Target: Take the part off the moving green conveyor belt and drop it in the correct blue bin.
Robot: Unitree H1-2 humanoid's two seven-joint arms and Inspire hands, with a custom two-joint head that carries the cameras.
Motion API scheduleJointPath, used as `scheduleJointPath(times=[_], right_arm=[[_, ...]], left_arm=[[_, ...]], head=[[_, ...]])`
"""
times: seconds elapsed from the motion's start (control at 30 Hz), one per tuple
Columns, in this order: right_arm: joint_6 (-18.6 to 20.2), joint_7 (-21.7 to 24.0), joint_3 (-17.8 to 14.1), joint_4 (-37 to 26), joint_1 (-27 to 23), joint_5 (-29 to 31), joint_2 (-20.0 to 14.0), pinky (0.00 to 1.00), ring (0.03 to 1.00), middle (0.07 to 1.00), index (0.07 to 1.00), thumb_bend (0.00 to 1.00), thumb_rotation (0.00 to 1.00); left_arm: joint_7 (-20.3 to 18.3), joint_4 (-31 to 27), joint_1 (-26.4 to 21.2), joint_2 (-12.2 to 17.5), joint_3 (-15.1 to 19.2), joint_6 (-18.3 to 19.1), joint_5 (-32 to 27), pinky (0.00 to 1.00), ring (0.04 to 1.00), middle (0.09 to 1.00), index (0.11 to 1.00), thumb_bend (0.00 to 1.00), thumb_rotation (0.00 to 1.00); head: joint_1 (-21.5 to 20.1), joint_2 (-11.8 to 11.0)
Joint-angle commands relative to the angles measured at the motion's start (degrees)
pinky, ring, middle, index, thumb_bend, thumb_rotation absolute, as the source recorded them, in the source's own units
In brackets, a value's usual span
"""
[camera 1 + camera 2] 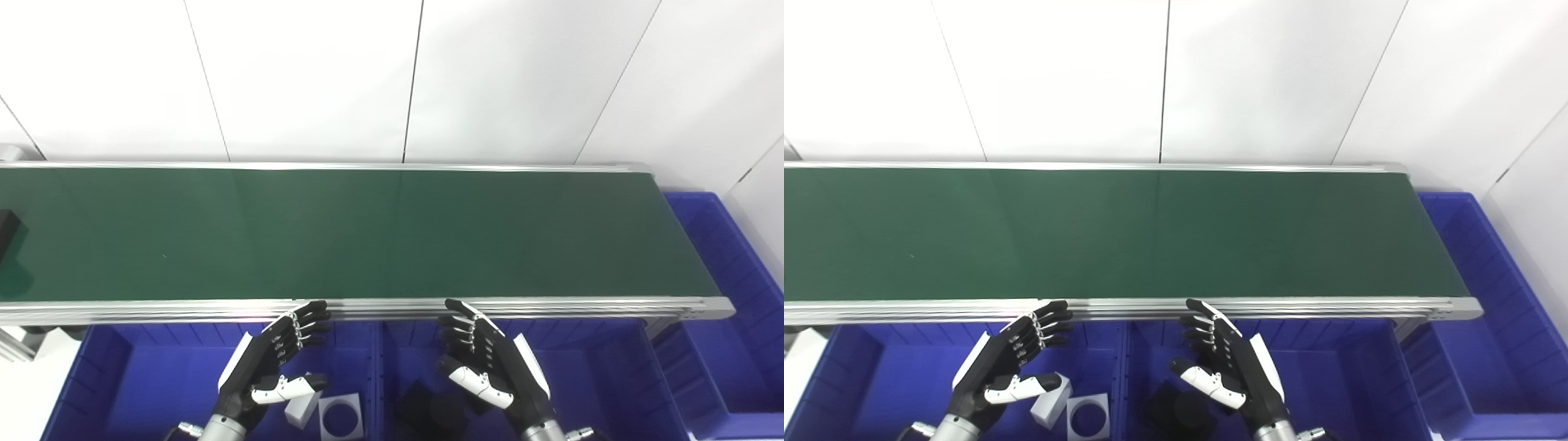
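Both hands idle below near rail of green conveyor belt [367, 233]. Left hand [269, 361] over left blue bin [116, 380], fingers spread, holding nothing; right hand [490, 361] over middle blue bin [606, 380], same. Black part [6, 229] at belt's far left edge (cut off in frame). White parts [334, 415] in left bin, black parts [429, 404] in middle

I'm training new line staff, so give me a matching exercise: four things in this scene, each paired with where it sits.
Things:
1. black part
2. white square part with a round hole
3. black parts
4. right hand

Places:
A. blue bin under the left hand
B. far left end of the green conveyor belt
C. blue bin under the right hand
D. open, above the near right bin

Pairs: 1-B, 2-A, 3-C, 4-D
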Motion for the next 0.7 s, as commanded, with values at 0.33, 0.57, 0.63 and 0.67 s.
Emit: scheduleJointPath(times=[0.33, 0.57, 0.63, 0.67], right_arm=[[-1.2, 0.1, -0.2, -1.3, -0.5, 0.6, 0.1, 0.69, 0.743, 0.783, 0.865, 0.66, 0.53], [-1.4, 0.0, -0.2, -1.3, -0.6, 0.6, 0.1, 0.69, 0.744, 0.783, 0.864, 0.66, 0.54], [-1.2, 0.0, -0.3, -1.3, -0.5, 0.6, 0.1, 0.69, 0.741, 0.779, 0.862, 0.66, 0.54], [-1.1, 0.0, -0.3, -1.3, -0.5, 0.6, 0.2, 0.69, 0.741, 0.778, 0.861, 0.67, 0.54]], left_arm=[[-0.5, -0.8, -1.2, 0.0, -0.1, -1.4, -0.6, 0.73, 0.774, 0.808, 0.813, 0.93, 0.36], [-0.6, -0.7, -1.3, 0.1, -0.1, -1.5, -0.5, 0.73, 0.771, 0.808, 0.816, 0.93, 0.36], [-0.6, -0.8, -1.2, 0.1, -0.1, -1.4, -0.7, 0.73, 0.775, 0.809, 0.816, 0.94, 0.35], [-0.7, -0.8, -1.2, 0.1, -0.1, -1.4, -0.7, 0.73, 0.774, 0.809, 0.817, 0.93, 0.35]], head=[[0.0, -0.1], [0.0, 0.0], [0.1, -0.1], [0.1, -0.1]])
